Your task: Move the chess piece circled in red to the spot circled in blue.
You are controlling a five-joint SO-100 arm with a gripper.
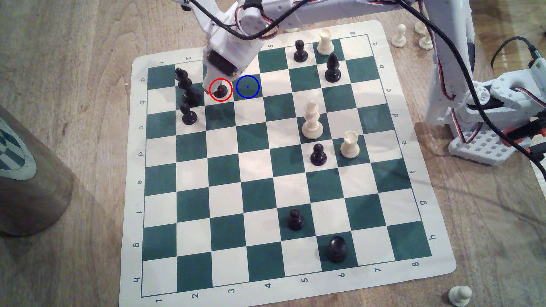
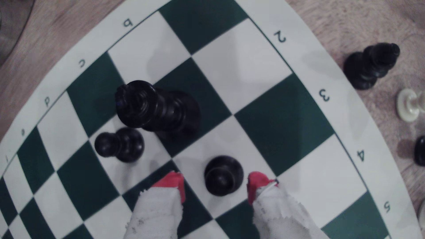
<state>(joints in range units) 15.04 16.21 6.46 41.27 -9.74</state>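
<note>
Gripper (image 2: 216, 186) low over the board, jaws spread with a red tip on either side of the black pawn (image 2: 223, 175), not touching it, set to close. Pawn stands on its red-ringed white square; blue-ringed square (image 1: 247, 86) adjoins it.

The board's pale border (image 1: 381, 29) carries the only readable marks. In the exterior view, numbers 1 to 8 run along the near edge and letters a to h up both side edges. In the wrist view, the border (image 2: 305, 34) reads 2, 3, 4, 5 and b, c, d, e.
</note>
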